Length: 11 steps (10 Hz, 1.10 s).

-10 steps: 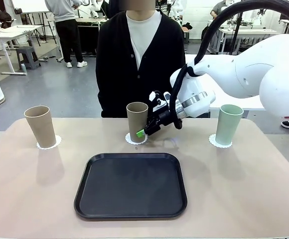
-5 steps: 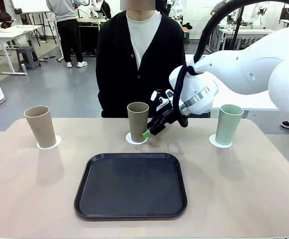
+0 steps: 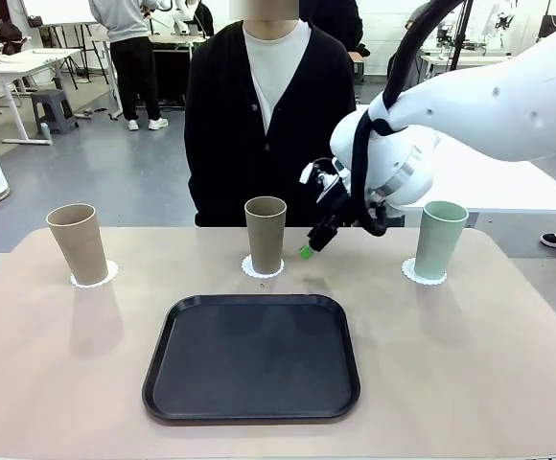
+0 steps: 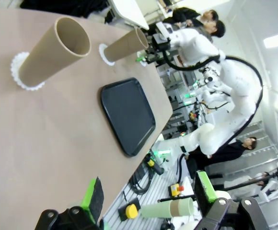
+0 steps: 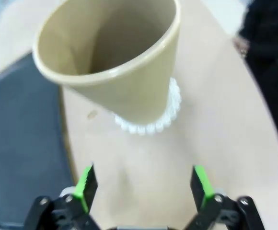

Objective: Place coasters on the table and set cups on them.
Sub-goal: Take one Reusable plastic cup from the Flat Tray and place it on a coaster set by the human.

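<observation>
A black rounded-square tray [image 3: 251, 357] lies bare at the lower centre of the front view on the beige table [image 3: 470, 364]; behind the table's far edge, at upper centre, a person in a black cardigan [image 3: 268, 115] is seen, hands out of sight. Three cups stand upright, each on a white scalloped coaster: a beige-brown cup [image 3: 78, 243] on its coaster [image 3: 96, 276] at left; a second beige-brown cup [image 3: 265, 235] on its coaster [image 3: 262, 268] at centre, just beyond the tray; a mint green cup [image 3: 440, 240] on its coaster [image 3: 422, 274] at right.

The right arm's white wrist covers part of the person's sleeve, and its bulk is cut off by the upper right edge; the centre coaster is largely hidden by its cup.

The right gripper [image 3: 313, 241] is held above the table just right of the centre cup, apart from it; in the right wrist view its jaws are spread wide with nothing between them, the cup [image 5: 111, 57] ahead. The left gripper [image 4: 148, 199] appears wide open at the lower edge of the left wrist view, empty, seemingly off the table's edge.
</observation>
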Tool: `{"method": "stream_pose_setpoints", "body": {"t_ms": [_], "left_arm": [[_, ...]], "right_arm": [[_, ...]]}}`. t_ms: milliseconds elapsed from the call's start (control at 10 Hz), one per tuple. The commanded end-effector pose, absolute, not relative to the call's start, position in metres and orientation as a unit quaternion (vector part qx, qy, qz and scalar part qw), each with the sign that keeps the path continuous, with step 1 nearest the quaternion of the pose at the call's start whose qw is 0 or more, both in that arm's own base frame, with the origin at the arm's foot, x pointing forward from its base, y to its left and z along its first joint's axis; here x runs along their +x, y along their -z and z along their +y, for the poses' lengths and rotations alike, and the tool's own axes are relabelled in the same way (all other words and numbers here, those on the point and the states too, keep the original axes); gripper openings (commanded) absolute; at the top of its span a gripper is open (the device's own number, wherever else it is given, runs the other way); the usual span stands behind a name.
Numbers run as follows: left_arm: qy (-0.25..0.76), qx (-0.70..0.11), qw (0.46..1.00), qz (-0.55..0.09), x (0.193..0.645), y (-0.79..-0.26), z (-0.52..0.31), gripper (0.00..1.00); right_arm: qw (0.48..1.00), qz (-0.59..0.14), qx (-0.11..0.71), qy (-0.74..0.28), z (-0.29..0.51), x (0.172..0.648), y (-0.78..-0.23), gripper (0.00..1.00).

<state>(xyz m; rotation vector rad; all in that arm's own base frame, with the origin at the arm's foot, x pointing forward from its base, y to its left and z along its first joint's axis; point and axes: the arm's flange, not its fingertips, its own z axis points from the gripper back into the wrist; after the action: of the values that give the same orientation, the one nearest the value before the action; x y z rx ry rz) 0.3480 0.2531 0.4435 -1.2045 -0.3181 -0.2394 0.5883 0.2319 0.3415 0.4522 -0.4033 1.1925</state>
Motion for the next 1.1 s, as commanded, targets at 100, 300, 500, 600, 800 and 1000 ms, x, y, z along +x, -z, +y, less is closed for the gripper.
{"method": "stream_pose_setpoints", "body": {"t_ms": [100,300,500,600,800,1000], "left_arm": [[0.113,-0.563,0.805,-0.152,0.347,-0.446,0.254,1.0],[0.113,-0.563,0.805,-0.152,0.347,-0.446,0.254,1.0],[0.113,-0.563,0.805,-0.152,0.347,-0.446,0.254,1.0],[0.113,-0.563,0.805,-0.152,0.347,-0.446,0.254,1.0],[0.113,-0.563,0.805,-0.152,0.347,-0.446,0.254,1.0],[0.113,-0.563,0.805,-0.152,0.347,-0.446,0.254,1.0]], "right_arm": [[0.872,-0.057,0.095,-0.477,0.238,0.543,-0.431,1.0],[0.906,-0.012,0.02,-0.422,0.247,0.511,-0.481,1.0],[0.944,0.0,-0.019,-0.329,0.249,0.481,-0.53,1.0],[0.956,-0.018,-0.021,-0.293,0.246,0.469,-0.552,1.0],[0.967,-0.049,-0.04,-0.247,0.24,0.444,-0.581,1.0],[0.952,-0.096,-0.002,-0.291,0.224,0.441,-0.586,1.0]]}}
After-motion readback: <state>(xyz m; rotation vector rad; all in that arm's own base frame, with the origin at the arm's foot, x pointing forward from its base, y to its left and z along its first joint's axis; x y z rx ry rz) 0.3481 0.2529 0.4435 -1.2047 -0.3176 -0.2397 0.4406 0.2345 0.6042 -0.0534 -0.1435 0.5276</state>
